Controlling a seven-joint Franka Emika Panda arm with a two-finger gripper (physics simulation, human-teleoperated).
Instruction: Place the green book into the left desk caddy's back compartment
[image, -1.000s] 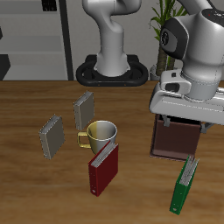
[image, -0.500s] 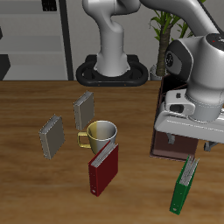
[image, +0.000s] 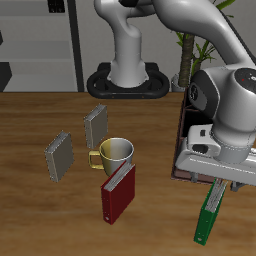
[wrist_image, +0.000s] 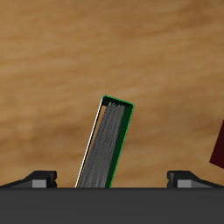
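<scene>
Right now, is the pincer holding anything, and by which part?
Nothing is held: the pincer is open above the green book, fingers apart, not touching it.

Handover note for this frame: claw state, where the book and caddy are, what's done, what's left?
Claw: open and empty, fingers straddling the top edge of the green book from above, not yet closed.
Green book: standing upright on the table near the front edge, in front of the caddy.
Caddy: mostly hidden behind the arm, farther back.
Done: approach over the book.
Left: lower, grip, lift, carry to the caddy, drop into its back compartment.
</scene>
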